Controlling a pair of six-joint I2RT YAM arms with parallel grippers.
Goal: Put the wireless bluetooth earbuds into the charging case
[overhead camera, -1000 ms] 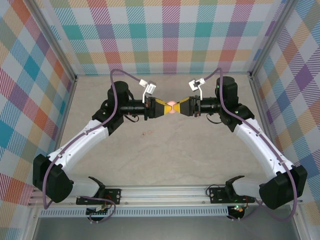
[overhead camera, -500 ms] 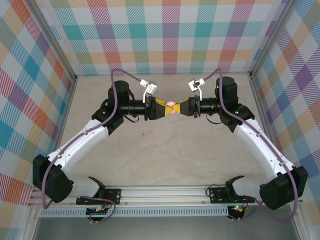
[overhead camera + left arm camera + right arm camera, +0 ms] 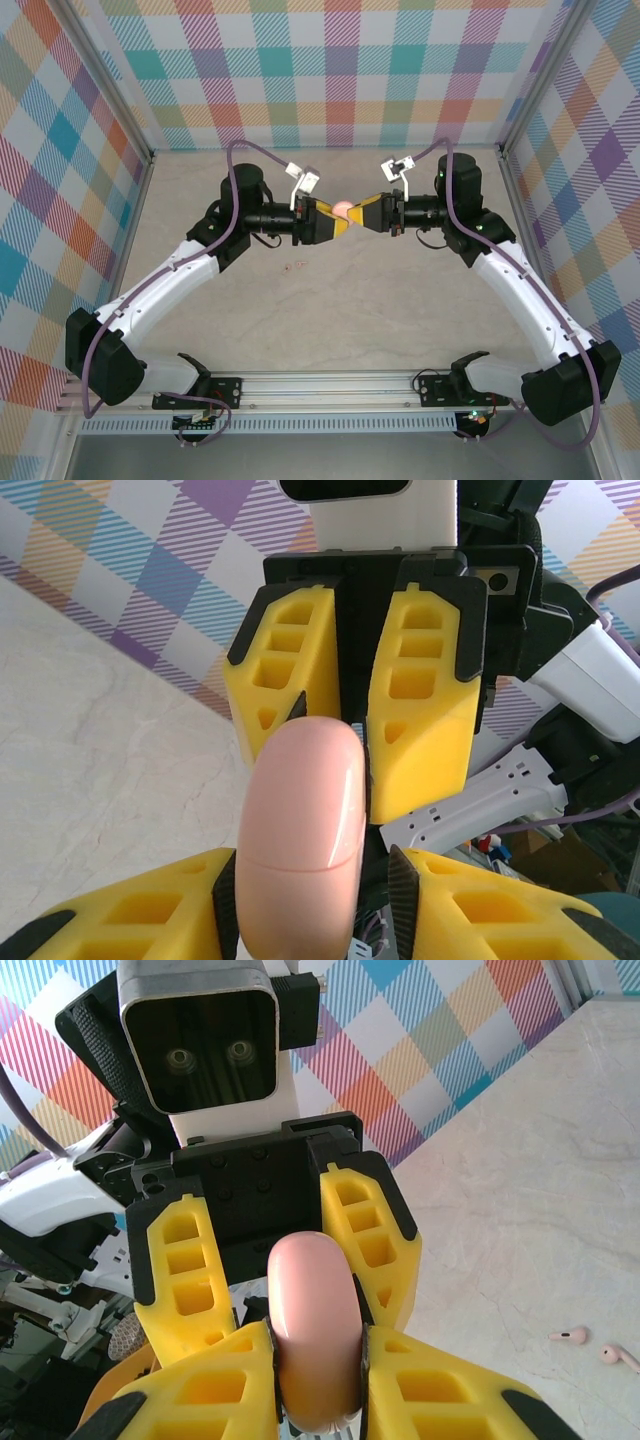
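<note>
Right claw (image 3: pixel 315 1360) is narrow and clamped on the case (image 3: pixel 312 1325), with both pads flat on its sides. Left claw (image 3: pixel 305 885) faces it tip to tip and its fingers straddle the other end of the same case. 1 pad touches, and the other side shows a thin gap in the left wrist view, so I cannot tell if it really pinches.

The case sits between the 2 claws, lifted off the table (image 3: pixel 330 300). It is pink and pill-shaped, and the seam line across it looks shut, so the lid is judged closed.

Likely reason for the double hold: 1 claw steadies the body while the other works the lid, or it is a hand-off. Either way the case needs opening before anything goes in.

2 earbuds (image 3: pixel 570 1336) are pale pink and lie loose on the table, below and out to the side of the right claw, well apart from it. They sit near each other but not touching. From above, tiny specks lie on the table nearer the bases than the left claw, too small to identify.

The task looks early, with no earbud picked yet. Risk: the smooth rounded shell may slip or twist between the pads
</note>
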